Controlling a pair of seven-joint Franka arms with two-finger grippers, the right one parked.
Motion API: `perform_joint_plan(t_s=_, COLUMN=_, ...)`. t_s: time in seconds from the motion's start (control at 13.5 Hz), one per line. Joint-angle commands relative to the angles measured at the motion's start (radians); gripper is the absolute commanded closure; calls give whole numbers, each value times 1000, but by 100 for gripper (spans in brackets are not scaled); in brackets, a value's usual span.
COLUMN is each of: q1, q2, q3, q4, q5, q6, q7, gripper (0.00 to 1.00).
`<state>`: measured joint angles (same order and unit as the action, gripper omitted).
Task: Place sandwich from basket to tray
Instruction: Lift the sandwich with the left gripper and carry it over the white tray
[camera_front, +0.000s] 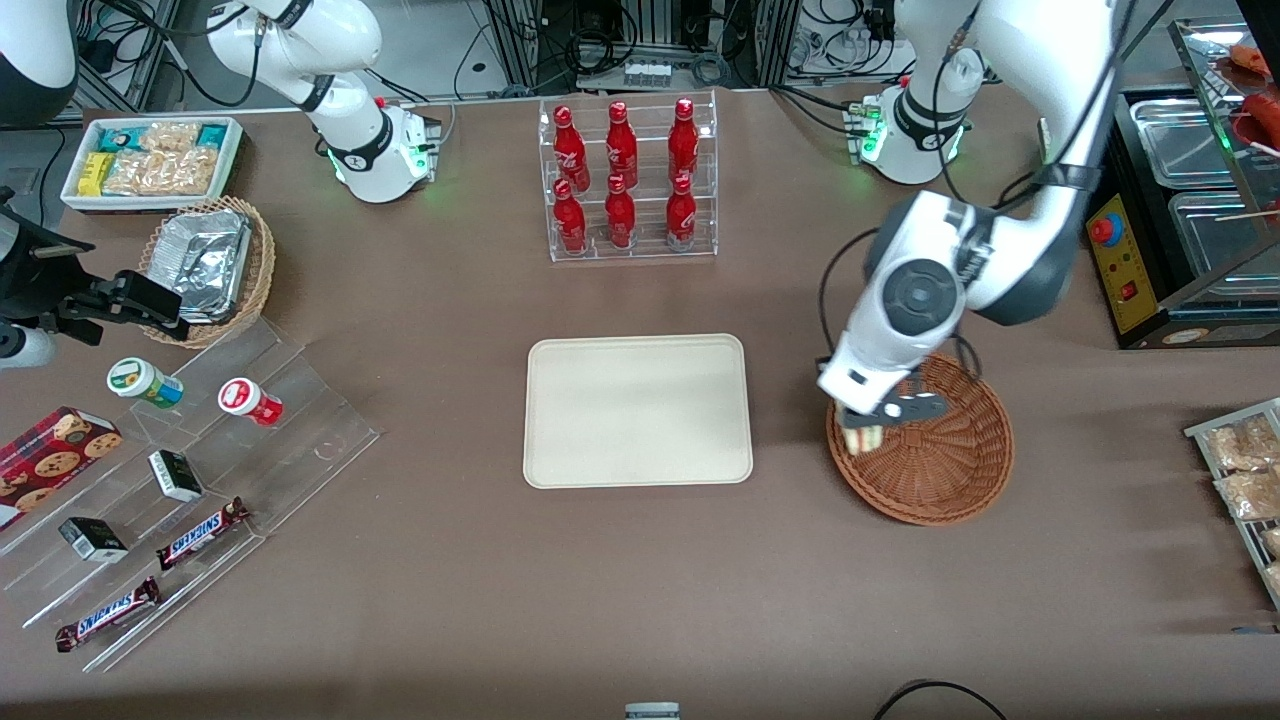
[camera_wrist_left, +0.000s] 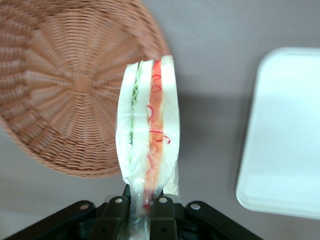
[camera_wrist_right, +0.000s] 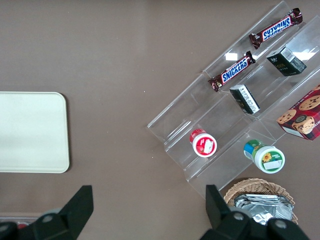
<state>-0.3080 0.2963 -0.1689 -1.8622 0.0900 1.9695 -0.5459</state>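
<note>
My left gripper (camera_front: 872, 420) (camera_wrist_left: 141, 210) is shut on the clear-wrapped sandwich (camera_front: 862, 438) (camera_wrist_left: 148, 125), a white-bread wedge with green and red filling. It hangs lifted over the rim of the reddish-brown woven basket (camera_front: 935, 462) (camera_wrist_left: 65, 85), on the edge that faces the tray. The basket holds nothing else that I can see. The cream-white tray (camera_front: 638, 410) (camera_wrist_left: 285, 130) lies flat and bare on the brown table, a short gap away from the basket toward the parked arm's end.
A clear rack of red bottles (camera_front: 628, 180) stands farther from the front camera than the tray. A stepped acrylic display with snack bars and cups (camera_front: 180, 480) sits toward the parked arm's end. A metal counter unit (camera_front: 1190, 220) and a snack rack (camera_front: 1245, 480) are at the working arm's end.
</note>
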Motion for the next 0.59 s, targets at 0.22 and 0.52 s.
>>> perform_joint_plan(t_s=0.22, q1=-155, q2=171, q3=-17, q4=174, q5=-47, q6=3, q7=38, gripper=100)
perform_joint_plan(t_s=0.52, q1=-244, q2=254, q3=-15, q4=229, q5=-47, q6=77, q7=0, gripper=100)
